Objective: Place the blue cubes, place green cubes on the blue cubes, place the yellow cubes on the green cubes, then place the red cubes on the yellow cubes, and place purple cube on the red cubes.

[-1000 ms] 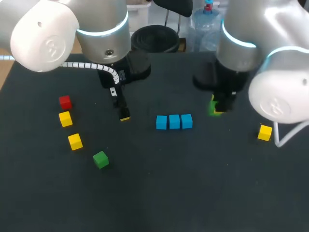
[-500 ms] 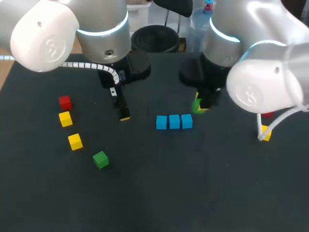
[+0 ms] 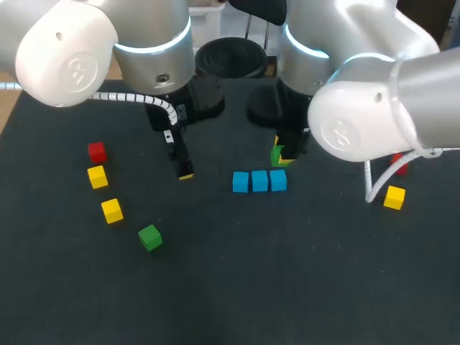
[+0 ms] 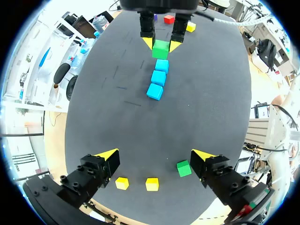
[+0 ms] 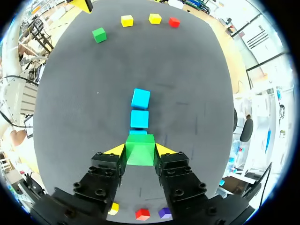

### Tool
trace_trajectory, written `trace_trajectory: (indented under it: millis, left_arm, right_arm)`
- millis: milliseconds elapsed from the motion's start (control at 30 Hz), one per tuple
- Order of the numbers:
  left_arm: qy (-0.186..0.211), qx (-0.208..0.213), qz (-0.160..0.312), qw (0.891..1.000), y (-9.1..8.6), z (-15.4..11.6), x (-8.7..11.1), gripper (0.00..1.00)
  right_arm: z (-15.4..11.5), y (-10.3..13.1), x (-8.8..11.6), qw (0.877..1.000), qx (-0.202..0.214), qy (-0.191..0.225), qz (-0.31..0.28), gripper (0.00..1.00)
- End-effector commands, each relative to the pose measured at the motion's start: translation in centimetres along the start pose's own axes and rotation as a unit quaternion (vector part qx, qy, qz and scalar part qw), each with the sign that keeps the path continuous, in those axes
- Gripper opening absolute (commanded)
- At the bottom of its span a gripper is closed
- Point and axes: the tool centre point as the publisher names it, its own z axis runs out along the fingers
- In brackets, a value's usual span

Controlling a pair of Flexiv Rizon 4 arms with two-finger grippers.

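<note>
Three blue cubes lie in a row at mid-table, also visible ahead of my left gripper and my right one. My right gripper is shut on a green cube, held just above the row's right end. In the left wrist view this held green cube sits at the row's far end. My left gripper hangs open and empty left of the row. A second green cube lies front left, beside my left gripper as green cube.
At the left edge sit a red cube and two yellow cubes. At the right lie a yellow cube and a red cube half hidden by a cable. A purple cube lies behind my right gripper.
My right arm has carried the green cube leftward, from well right of the blue row to above its right end. The left arm has stayed still.
</note>
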Motion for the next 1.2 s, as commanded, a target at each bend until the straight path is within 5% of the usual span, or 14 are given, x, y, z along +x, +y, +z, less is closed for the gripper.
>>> trace_trajectory:
  millis: [33,1200]
  left_arm:
    - [0.000,-0.001,-0.001,1.000,0.0,0.0,0.0,1.00]
    - [0.000,-0.001,-0.001,1.000,0.0,0.0,0.0,1.00]
  right_arm:
    - [0.3,0.1,-0.8,1.000,-0.003,0.004,0.000,0.00]
    - [2.8,0.2,-0.7,0.998,-0.039,0.036,0.023,0.00]
